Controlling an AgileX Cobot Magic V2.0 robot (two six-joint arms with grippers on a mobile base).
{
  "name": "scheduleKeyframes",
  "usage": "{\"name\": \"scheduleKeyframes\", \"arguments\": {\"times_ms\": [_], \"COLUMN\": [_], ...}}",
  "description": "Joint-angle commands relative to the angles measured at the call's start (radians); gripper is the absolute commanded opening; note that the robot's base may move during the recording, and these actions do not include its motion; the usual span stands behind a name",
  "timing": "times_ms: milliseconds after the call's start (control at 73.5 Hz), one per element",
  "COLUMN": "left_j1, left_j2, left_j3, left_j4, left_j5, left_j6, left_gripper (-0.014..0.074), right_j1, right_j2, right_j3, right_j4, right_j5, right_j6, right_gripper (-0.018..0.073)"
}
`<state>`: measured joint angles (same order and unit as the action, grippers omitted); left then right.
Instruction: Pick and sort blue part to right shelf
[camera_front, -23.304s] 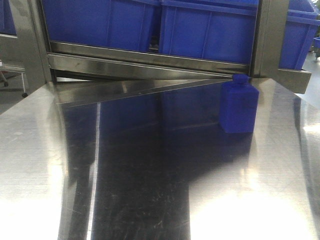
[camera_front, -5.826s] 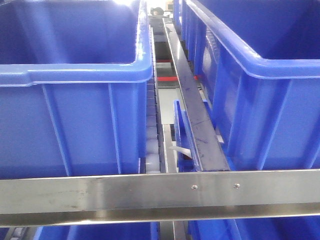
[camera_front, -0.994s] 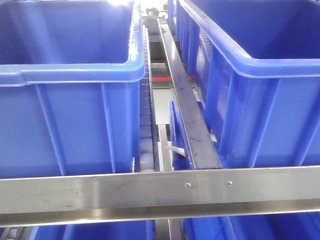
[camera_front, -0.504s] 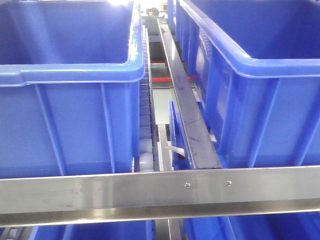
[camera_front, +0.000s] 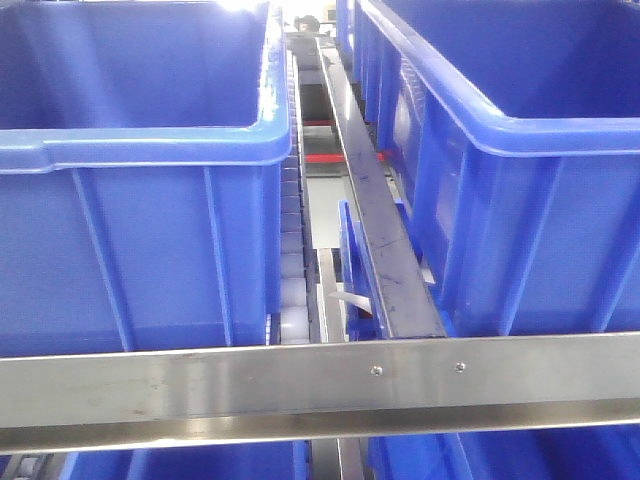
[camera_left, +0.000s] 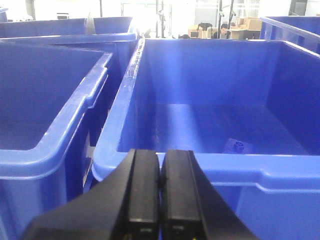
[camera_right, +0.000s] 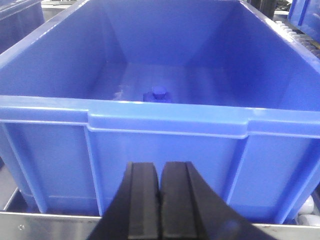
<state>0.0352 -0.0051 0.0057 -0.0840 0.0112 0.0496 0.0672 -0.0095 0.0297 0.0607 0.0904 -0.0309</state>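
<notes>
The small blue plastic bottle-shaped part (camera_right: 158, 94), lying near the large open blue bin's (camera_right: 165, 120) front wall, looks light, stiff and slick, best gripped across its flat body, while both arms' black fingers (camera_right: 145, 200) (camera_left: 145, 192) are clenched empty.

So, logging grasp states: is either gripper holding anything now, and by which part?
Nothing is held. The left gripper and right gripper are both shut empty; the blue part lies in the bin.
</notes>
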Motion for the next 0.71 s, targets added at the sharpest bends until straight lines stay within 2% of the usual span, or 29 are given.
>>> {"name": "scheduleKeyframes", "arguments": {"times_ms": [0,694], "left_j1": [0.001,0.001], "left_j2": [-0.022,-0.022], "left_j3": [0.024,0.024], "left_j4": [-0.01,-0.01], "left_j5": [-0.088,-0.088], "left_j6": [-0.009,-0.009], "left_gripper": [0.0127,0.0127], "right_j1": [-0.006,-0.006], "right_j2": [-0.022,-0.022], "right_j3": [-0.021,-0.021], "right_j4": [0.005,0.005], "right_j5": [-0.073,-0.065], "right_j6": [-0.008,-0.008], "right_gripper": [0.0088,0.0088]}}
